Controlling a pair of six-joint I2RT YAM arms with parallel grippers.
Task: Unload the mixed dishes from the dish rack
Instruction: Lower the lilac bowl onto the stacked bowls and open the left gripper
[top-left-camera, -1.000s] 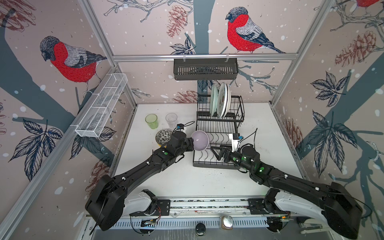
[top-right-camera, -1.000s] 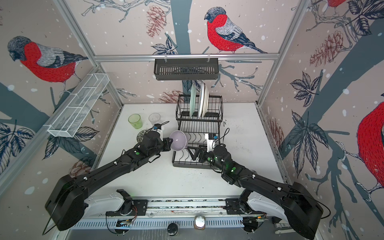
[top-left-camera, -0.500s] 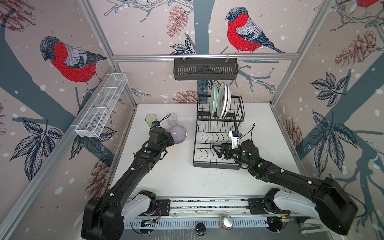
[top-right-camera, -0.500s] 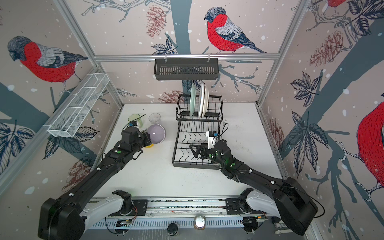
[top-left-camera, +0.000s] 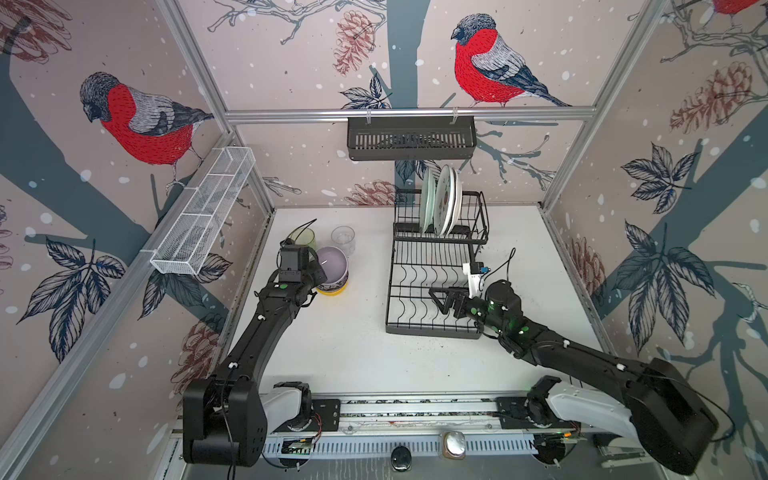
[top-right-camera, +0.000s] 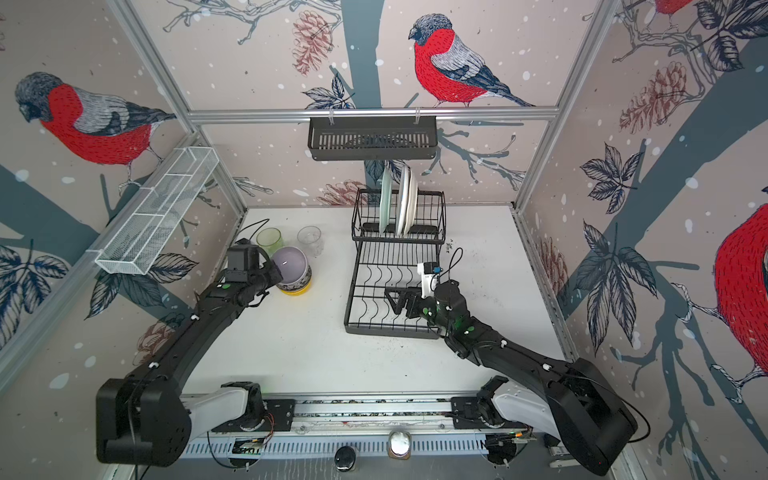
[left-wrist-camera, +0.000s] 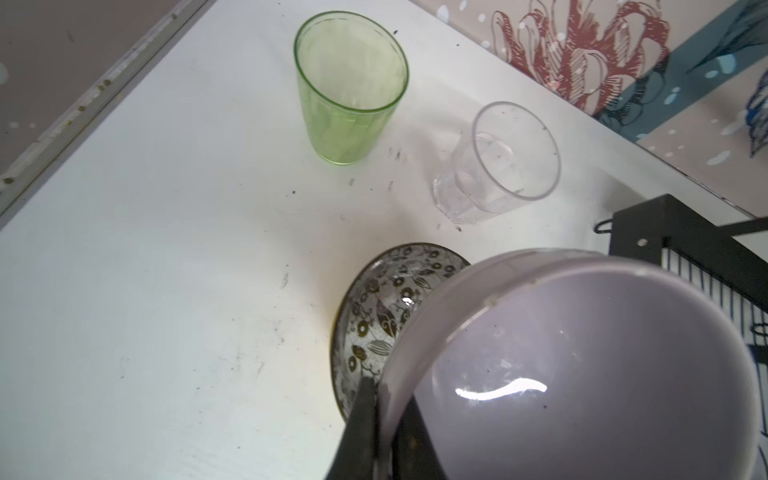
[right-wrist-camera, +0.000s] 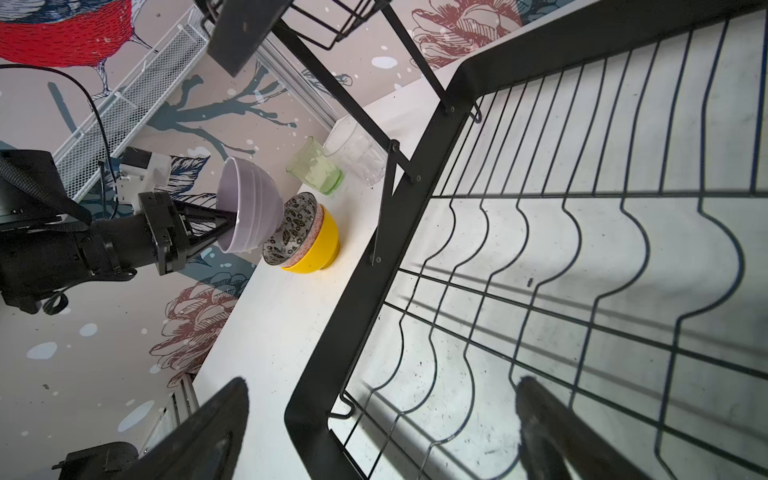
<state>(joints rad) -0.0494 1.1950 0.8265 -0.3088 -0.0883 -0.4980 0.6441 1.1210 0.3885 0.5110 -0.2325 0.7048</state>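
My left gripper (left-wrist-camera: 384, 388) is shut on the rim of the lilac bowl (top-left-camera: 332, 266), one finger inside and one outside. The bowl hangs tilted just over the patterned bowl (left-wrist-camera: 382, 299), which is nested in the yellow bowl (top-left-camera: 332, 289) on the table left of the dish rack (top-left-camera: 432, 328). The green glass (left-wrist-camera: 349, 95) and the clear glass (left-wrist-camera: 498, 162) stand upright behind the bowls. Three plates (top-left-camera: 442, 199) stand on edge in the rack's raised tier. My right gripper (right-wrist-camera: 382, 380) is open and holds nothing above the bare lower tier, near its front right corner.
A dark slatted basket (top-left-camera: 409, 139) hangs on the back rail above the rack. A white mesh trough (top-left-camera: 203, 212) runs along the left wall. Patterned walls enclose the white table (top-left-camera: 357, 357) on three sides, and the arms' rail runs along the front.
My left arm has carried the lilac bowl from the rack's left edge leftward to above the stacked bowls. My right gripper has stayed open over the lower tier, shifting slightly.
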